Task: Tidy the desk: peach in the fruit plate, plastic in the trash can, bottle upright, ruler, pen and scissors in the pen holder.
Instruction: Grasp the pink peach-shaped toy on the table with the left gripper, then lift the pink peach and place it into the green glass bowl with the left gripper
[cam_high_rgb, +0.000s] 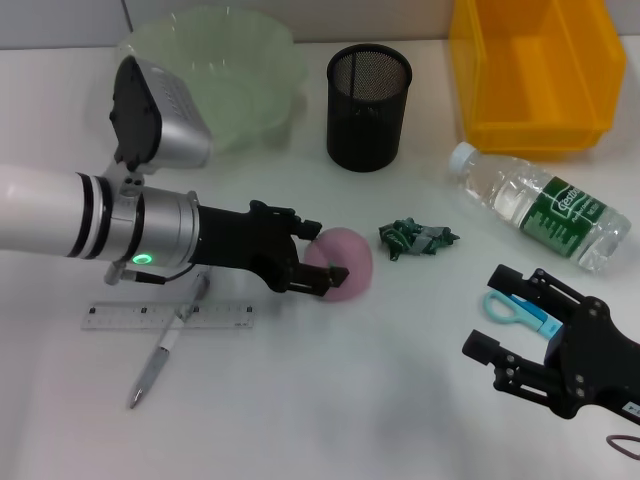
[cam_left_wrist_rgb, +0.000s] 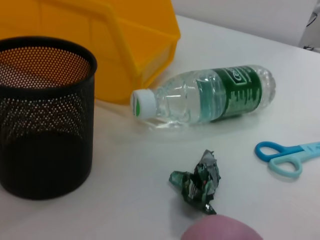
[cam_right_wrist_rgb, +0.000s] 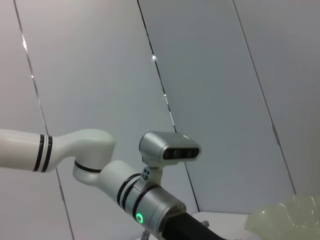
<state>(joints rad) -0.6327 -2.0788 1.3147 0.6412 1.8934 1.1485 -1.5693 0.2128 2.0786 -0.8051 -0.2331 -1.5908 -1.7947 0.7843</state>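
A white tabletop is seen carrying everything. Along its far edge an orange bin is parked toward the right corner, a pale green fruit plate toward the left, and a black mesh pen holder is stood between them. Just in front of the bin, near the right edge, the clear bottle is left lying on its side, cap pointed at the pen holder.

The left gripper is reached out over the middle of the tabletop, jaws spread open on either side of the pink peach, though it can't really be told whether it's actually squeezed yet. The right gripper is hung near the front right corner with its jaws wide open and nothing held in them.

A clear ruler is laid flat toward the front left, with a silver pen crossed over it. Blue scissors are partly hidden under the right gripper. A crumpled green plastic wrapper is dropped just beside the peach, on the bottle's side.
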